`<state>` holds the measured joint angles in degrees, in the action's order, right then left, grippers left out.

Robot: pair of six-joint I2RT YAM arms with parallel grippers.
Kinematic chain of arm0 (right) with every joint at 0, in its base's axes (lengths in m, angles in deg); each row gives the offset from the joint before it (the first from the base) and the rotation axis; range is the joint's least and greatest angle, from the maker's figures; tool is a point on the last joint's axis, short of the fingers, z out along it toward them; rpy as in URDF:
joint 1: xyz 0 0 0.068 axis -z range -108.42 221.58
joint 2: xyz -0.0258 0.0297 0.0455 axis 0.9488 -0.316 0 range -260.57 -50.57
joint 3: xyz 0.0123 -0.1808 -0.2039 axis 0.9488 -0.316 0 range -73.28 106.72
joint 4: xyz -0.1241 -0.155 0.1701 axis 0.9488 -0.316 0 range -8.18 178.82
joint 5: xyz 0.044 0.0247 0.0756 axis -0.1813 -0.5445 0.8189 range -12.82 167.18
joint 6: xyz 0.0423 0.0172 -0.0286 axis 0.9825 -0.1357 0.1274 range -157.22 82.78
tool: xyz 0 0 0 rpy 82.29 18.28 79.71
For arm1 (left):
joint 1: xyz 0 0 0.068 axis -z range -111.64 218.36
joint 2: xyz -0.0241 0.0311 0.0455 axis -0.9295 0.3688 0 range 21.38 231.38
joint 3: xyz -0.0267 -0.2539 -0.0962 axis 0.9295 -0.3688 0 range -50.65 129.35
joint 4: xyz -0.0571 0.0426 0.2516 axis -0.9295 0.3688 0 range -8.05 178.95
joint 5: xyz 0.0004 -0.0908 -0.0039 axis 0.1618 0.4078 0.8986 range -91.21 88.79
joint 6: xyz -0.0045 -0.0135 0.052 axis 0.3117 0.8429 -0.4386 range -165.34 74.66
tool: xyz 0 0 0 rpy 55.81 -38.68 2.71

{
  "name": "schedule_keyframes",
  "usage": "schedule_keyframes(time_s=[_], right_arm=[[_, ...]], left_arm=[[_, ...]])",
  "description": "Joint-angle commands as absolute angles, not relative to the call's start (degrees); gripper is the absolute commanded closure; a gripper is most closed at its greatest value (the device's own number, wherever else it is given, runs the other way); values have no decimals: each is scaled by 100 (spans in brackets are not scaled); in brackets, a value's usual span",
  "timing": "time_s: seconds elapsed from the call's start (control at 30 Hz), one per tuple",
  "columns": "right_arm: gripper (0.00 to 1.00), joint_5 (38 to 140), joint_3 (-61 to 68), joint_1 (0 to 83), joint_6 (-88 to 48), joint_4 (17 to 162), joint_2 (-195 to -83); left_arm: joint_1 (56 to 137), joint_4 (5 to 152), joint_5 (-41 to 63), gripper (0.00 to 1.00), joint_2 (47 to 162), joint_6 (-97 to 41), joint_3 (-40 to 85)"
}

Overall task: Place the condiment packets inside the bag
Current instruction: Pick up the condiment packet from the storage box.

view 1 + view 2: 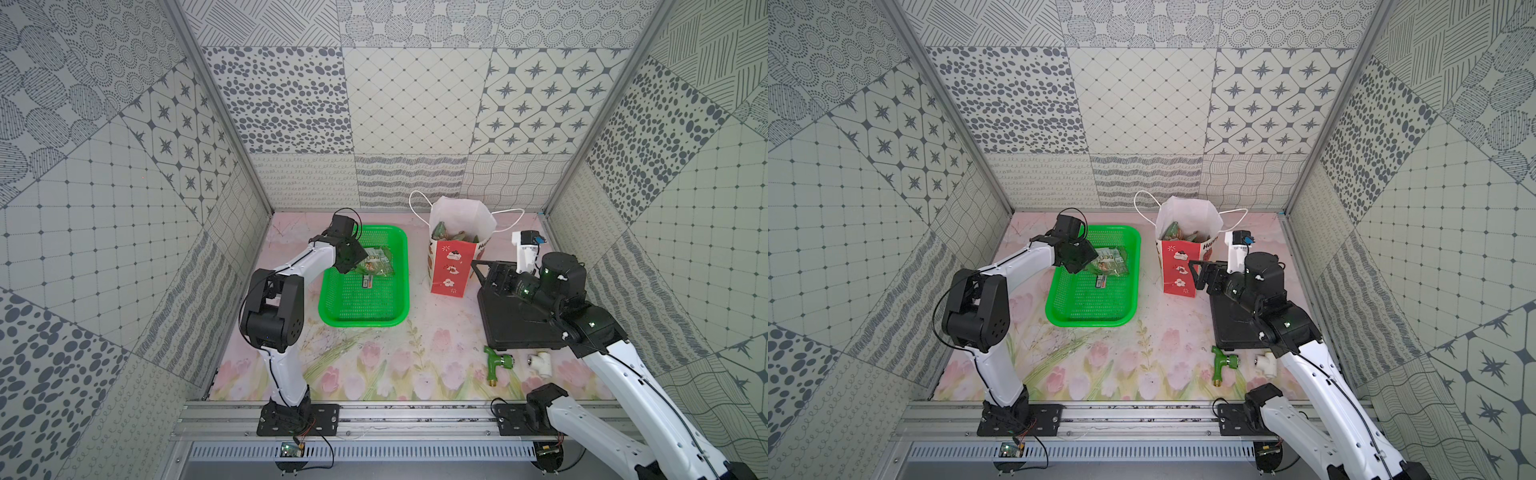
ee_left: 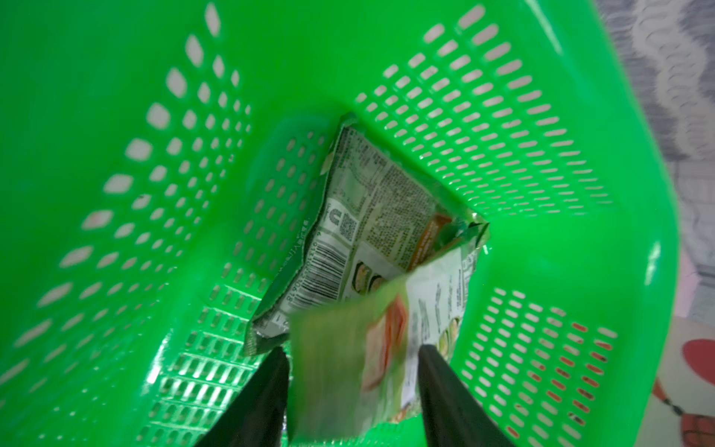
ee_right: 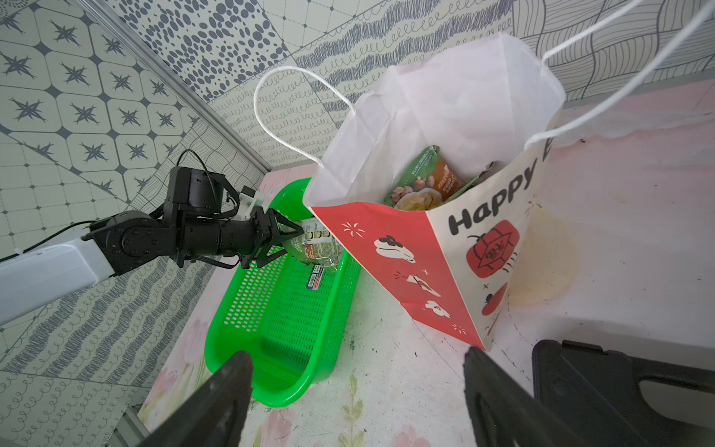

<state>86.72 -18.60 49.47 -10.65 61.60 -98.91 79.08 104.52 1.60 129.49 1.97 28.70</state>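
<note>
The green basket point(image 1: 365, 323) on the table point(image 1: 415, 357) held condiment packets point(image 1: 376, 264) heaped at its far end, with one printed-back packet point(image 2: 360, 216) lying against the basket's wall. Just beside the basket, on the right arm's side, the bag point(image 1: 451, 270) stood upright and open with several packets point(image 3: 423, 182) inside. The left end effector point(image 2: 352, 348) reached into the basket's far end, jaws partly apart with a blurred packet point(image 2: 336, 387) between them — whether it was clamped could not be told. The right end effector point(image 3: 356, 358) hung wide open and empty — outside the basket, near the bag.
</note>
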Motion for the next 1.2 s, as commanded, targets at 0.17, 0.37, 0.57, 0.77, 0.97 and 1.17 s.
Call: schedule_keyframes(time_s=[0.17, 0.37, 0.57, 0.77, 0.97, 1.17], right_arm=[[12, 8654, -1955, 4953, -1041, 6366, -9846], [12, 8664, -2003, 4960, -1027, 6376, -9795], [12, 8647, -2063, 4954, -1025, 6373, -9716], [12, 8647, -2112, 4957, -1021, 6370, -9636], [12, 8652, -2186, 4958, -1015, 6326, -9478], [12, 8649, -2432, 4952, -915, 6304, -9263]], left_arm=[[7931, 9729, 818, 72, 12513, 81, 2697], [7986, 9622, 1114, 89, 12771, 18, 2873], [8134, 9185, 1619, 85, 12743, 83, 2875], [8163, 8934, 2056, 80, 12909, 219, 2980], [8193, 8961, 2229, 100, 12786, 152, 3014], [8290, 9354, 1907, 100, 12010, 27, 3084]])
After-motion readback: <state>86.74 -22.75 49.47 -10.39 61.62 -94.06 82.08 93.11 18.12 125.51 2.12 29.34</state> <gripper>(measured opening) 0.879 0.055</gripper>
